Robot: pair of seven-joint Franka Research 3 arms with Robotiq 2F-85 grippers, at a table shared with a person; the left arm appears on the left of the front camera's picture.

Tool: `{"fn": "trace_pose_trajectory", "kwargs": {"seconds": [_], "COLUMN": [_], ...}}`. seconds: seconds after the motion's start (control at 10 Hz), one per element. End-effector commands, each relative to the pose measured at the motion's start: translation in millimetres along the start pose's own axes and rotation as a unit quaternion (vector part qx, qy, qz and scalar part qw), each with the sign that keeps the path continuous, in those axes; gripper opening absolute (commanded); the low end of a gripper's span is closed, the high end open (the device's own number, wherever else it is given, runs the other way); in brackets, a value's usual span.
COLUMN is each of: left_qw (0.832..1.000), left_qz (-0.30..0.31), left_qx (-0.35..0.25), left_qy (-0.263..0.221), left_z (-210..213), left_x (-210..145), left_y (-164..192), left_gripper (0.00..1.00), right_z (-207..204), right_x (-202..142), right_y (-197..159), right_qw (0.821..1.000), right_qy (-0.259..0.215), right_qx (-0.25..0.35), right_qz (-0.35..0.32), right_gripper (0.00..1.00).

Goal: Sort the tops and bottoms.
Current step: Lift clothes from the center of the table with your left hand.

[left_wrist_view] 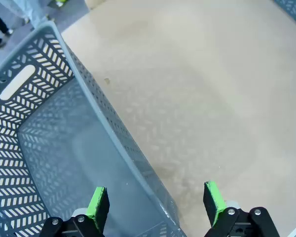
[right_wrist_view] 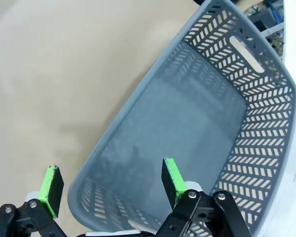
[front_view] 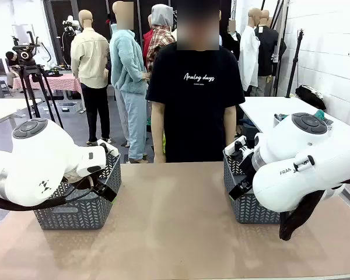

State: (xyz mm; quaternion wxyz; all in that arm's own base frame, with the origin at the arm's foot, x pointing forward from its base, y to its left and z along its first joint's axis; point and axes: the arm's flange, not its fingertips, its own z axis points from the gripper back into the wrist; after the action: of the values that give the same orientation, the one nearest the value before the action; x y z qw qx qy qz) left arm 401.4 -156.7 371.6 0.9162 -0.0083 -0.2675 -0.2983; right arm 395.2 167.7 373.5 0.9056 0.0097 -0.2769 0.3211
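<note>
Both arms hang low over the brown table (front_view: pixel 175 239), one at each basket. On the left side, the left arm (front_view: pixel 35 166) bends down at the near corner of the left basket (front_view: pixel 76 213), a grey one with herringbone slots. Looking down the left gripper (left_wrist_view: pixel 155 190): the jaws stand wide apart with nothing between them. One of its green pads (left_wrist_view: pixel 98 202) hangs over the inside of the basket and the other over bare tabletop, so the gripper straddles the rim. Below it the basket's smooth grey floor is in plain sight.

Over on the right side it is a mirror picture. The right arm (front_view: pixel 303 160) curls in front of the right basket (front_view: pixel 245 204), covering much of it from the front. The right gripper (right_wrist_view: pixel 110 168) is spread just as wide and has hold of nothing. One pad hangs above the table and the other above the basket's floor, with the rim running between them.

At the far edge, between the two baskets, a person (front_view: pixel 195 99) in a black tee with white print stands facing the table, arms down at the sides.

Where the tops and the bottoms are, I cannot tell from here.
</note>
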Motion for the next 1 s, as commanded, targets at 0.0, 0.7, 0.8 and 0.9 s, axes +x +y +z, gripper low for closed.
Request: {"fn": "trace_pose_trajectory", "kwargs": {"seconds": [0.0,0.7,0.8,0.9], "left_qw": [1.000,1.000,1.000,1.000], "left_qz": [0.000,0.000,0.000,0.000], "left_qx": [0.000,0.000,0.000,0.000], "left_qy": [0.000,0.000,0.000,0.000], "left_z": [0.0,0.0,0.0,0.0], "left_x": [-0.1,-0.1,-0.1,-0.1], "left_y": [0.1,0.1,0.1,0.1], "left_gripper": [1.00,1.00,1.00,1.00], "right_z": [0.0,0.0,0.0,0.0], "right_x": [0.0,0.0,0.0,0.0], "right_y": [0.0,0.0,0.0,0.0], "right_qw": [1.000,1.000,1.000,1.000], "right_qy": [0.000,0.000,0.000,0.000], "right_qx": [0.000,0.000,0.000,0.000], "right_qz": [0.000,0.000,0.000,0.000], "right_gripper": [1.00,1.00,1.00,1.00]}}
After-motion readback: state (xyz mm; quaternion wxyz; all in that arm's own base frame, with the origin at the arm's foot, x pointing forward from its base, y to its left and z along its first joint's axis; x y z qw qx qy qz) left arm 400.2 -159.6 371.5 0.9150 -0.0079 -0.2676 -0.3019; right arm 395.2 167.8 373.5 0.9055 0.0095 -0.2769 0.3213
